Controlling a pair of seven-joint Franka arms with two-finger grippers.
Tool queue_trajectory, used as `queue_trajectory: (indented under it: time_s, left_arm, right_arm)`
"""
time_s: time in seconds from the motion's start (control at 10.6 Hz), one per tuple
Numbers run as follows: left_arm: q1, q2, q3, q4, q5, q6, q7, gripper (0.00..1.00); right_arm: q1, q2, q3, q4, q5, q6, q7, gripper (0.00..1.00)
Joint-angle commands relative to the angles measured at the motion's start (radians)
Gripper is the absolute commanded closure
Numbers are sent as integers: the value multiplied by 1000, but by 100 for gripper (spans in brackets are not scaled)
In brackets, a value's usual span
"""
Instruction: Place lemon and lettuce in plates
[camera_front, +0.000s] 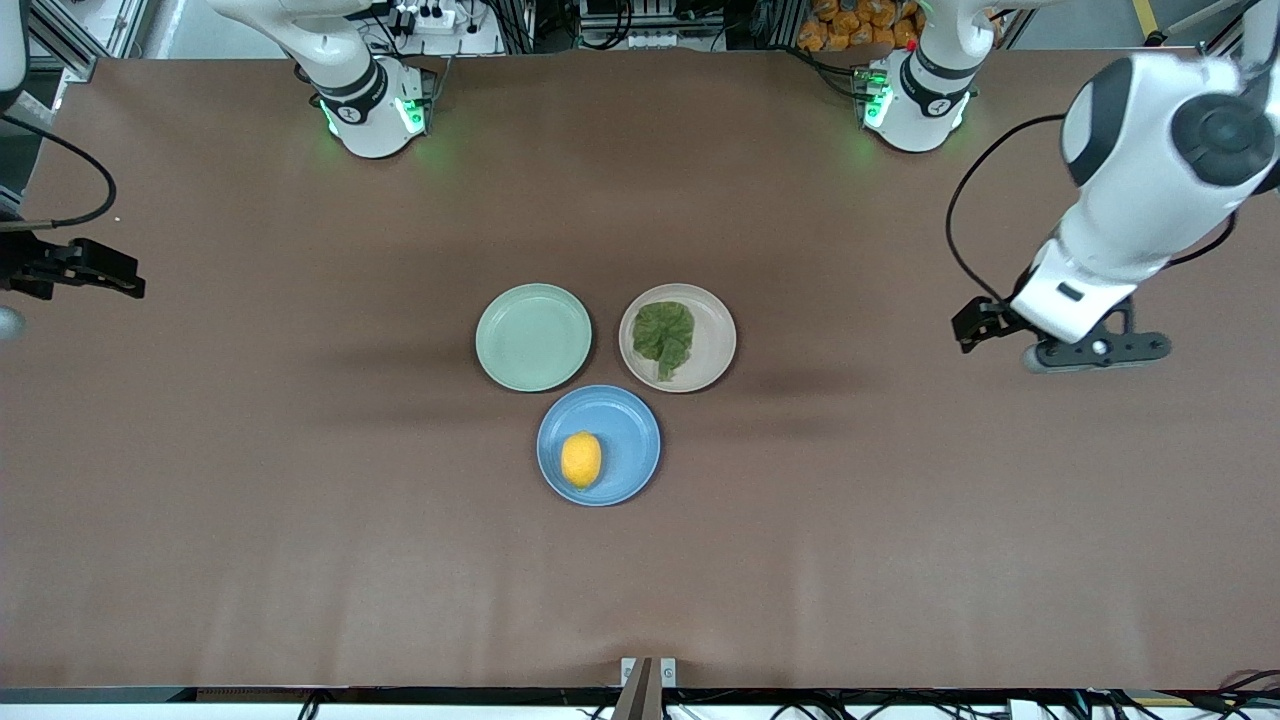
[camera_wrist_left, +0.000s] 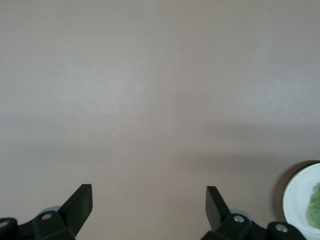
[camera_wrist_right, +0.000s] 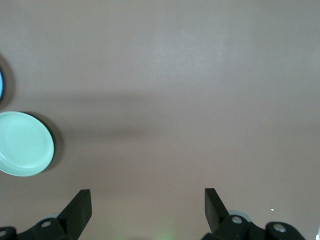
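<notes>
The lemon (camera_front: 581, 460) lies in the blue plate (camera_front: 625, 430), the plate nearest the front camera. The lettuce (camera_front: 665, 335) lies flat in the beige-pinkish plate (camera_front: 712, 340). My left gripper (camera_front: 1095, 350) is open and empty, up over bare table toward the left arm's end. In the left wrist view its jaws (camera_wrist_left: 149, 200) stand wide apart, with the beige plate's rim (camera_wrist_left: 299, 200) and a bit of lettuce (camera_wrist_left: 316, 202) at the edge. My right gripper (camera_front: 12, 300) is open and empty at the right arm's end; the right wrist view (camera_wrist_right: 148, 202) shows bare table between its jaws.
An empty pale mint-green plate (camera_front: 533, 336) sits beside the beige plate, toward the right arm's end; it also shows in the right wrist view (camera_wrist_right: 22, 143). The three plates cluster mid-table. Brown table stretches around them. Cables hang by both arms.
</notes>
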Motion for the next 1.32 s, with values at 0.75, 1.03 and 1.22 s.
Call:
queue_trajectory:
  time_s: [0.75,1.03,1.22]
  left_arm:
    - [20,-80,-3,288,-105,-417,155,0]
    - [18,-80,-6,288,-106,-415,152,0]
    - [18,-77,-5,288,-105,-399,152,0]
  right_arm:
    - [-1,-34,3,11,-4,46,62,0]
    - [-1,-34,3,11,15,53,62,0]
    - [-2,-48,1,11,41,55,61,0]
